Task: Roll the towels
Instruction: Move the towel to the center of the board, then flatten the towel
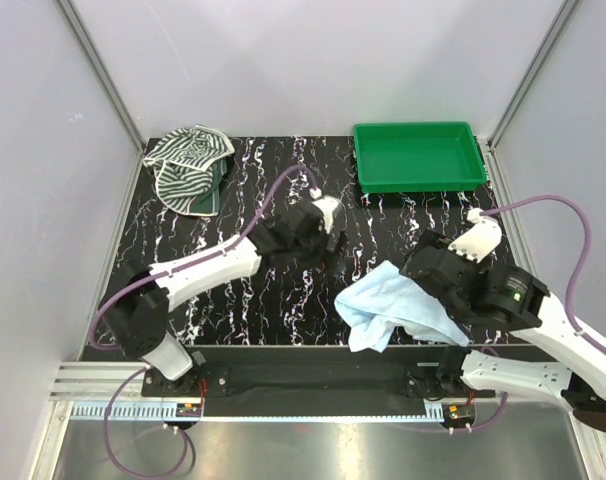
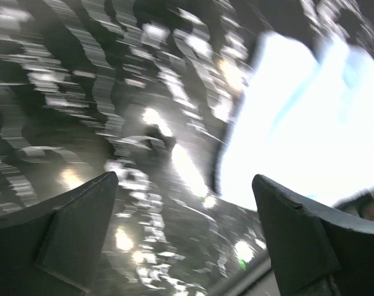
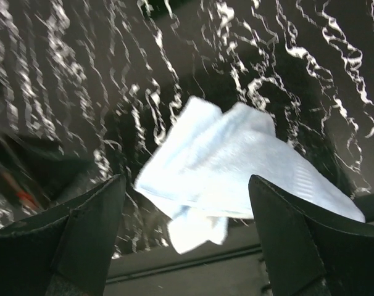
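Observation:
The pale blue towel (image 1: 383,305) lies crumpled on the black marbled mat near its front edge, and one corner reaches over that edge. My right gripper (image 1: 420,268) hovers over the towel's right side. In the right wrist view the blue towel (image 3: 236,166) lies below and between the right gripper's (image 3: 187,234) open jaws, which grip nothing. My left gripper (image 1: 335,243) is open just left of and behind the towel. The left wrist view is blurred and shows bare mat between the left gripper's (image 2: 184,234) jaws, with the blue towel (image 2: 310,117) at upper right. The striped towel (image 1: 188,168) lies bunched at the back left corner.
A green tray (image 1: 418,155) stands at the back right of the mat (image 1: 273,300). Grey walls close in the left, right and back sides. A dark rail (image 1: 313,378) with both arm bases runs along the front edge.

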Controlling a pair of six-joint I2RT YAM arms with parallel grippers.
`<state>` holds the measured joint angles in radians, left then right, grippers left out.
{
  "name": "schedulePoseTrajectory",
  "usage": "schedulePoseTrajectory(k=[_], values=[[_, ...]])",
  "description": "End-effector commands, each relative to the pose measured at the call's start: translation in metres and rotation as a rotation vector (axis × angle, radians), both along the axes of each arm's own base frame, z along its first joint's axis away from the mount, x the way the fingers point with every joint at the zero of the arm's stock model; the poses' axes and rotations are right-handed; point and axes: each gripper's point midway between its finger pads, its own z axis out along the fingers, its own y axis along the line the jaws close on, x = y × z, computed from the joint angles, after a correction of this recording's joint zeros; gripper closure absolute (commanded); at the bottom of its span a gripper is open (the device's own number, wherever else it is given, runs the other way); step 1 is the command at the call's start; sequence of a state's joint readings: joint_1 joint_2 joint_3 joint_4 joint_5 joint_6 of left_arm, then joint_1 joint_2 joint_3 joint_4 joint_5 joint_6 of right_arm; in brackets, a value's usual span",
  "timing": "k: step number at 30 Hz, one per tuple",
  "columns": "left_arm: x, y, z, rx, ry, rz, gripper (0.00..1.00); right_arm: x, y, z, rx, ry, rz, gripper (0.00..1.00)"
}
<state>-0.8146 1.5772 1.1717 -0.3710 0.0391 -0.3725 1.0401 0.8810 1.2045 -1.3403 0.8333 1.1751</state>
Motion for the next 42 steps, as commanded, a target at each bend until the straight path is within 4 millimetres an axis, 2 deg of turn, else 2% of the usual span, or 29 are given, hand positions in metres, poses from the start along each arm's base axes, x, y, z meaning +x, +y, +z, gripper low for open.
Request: schedulePoseTrajectory(k=[1,3,4,7,11,14,15,20,23,27,30,36,37,39,41,42], values=[[-0.029,-0.054,0.041,-0.165,-0.099,-0.165,0.01,-0.010,-0.049,0.021,-0.069,-0.049,-0.104,0.13],[-0.045,-0.065,0.041,-0.128,-0.159,-0.253,0.01,-0.009,-0.050,0.030,-0.062,-0.080,-0.081,0.13],[-0.057,-0.072,0.034,-0.087,-0.173,-0.286,0.01,-0.009,-0.050,0.034,-0.046,-0.094,-0.077,0.12],[-0.070,-0.074,0.013,-0.014,-0.172,-0.326,0.01,-0.009,-0.051,0.039,-0.057,-0.096,-0.065,0.12],[-0.063,-0.048,-0.034,0.104,-0.061,-0.113,0.01,-0.009,-0.046,0.036,-0.071,-0.074,-0.047,0.12],[-0.071,-0.049,-0.043,0.062,-0.016,-0.090,0.02,-0.007,-0.038,0.028,-0.080,-0.057,-0.025,0.12],[-0.076,-0.043,-0.054,0.070,-0.002,-0.091,0.02,-0.007,-0.036,0.026,-0.083,-0.054,-0.018,0.12],[-0.074,-0.037,-0.071,0.120,-0.019,-0.112,0.10,-0.003,-0.025,0.019,-0.097,-0.034,0.009,0.12],[-0.074,-0.033,-0.086,0.160,-0.009,-0.113,0.11,-0.002,-0.021,0.016,-0.104,-0.023,0.016,0.12],[-0.077,-0.040,-0.097,0.140,0.010,-0.131,0.12,-0.002,-0.016,0.013,-0.098,-0.017,0.024,0.12],[-0.075,-0.046,-0.102,0.130,0.015,-0.126,0.18,-0.001,-0.013,0.011,-0.097,-0.010,0.028,0.12],[-0.071,-0.056,-0.107,0.115,0.013,-0.134,0.50,-0.002,-0.013,0.008,-0.104,0.001,0.030,0.12],[-0.070,-0.060,-0.103,0.095,0.007,-0.137,0.64,-0.002,-0.014,0.007,-0.107,0.002,0.028,0.12],[-0.070,-0.064,-0.100,0.078,0.004,-0.141,0.79,-0.002,-0.015,0.006,-0.111,0.003,0.028,0.12],[-0.071,-0.069,-0.092,0.046,-0.002,-0.156,1.00,-0.003,-0.015,0.005,-0.112,0.003,0.029,0.12],[-0.070,-0.072,-0.081,0.022,-0.015,-0.158,1.00,-0.002,-0.014,0.005,-0.114,0.002,0.032,0.12]])
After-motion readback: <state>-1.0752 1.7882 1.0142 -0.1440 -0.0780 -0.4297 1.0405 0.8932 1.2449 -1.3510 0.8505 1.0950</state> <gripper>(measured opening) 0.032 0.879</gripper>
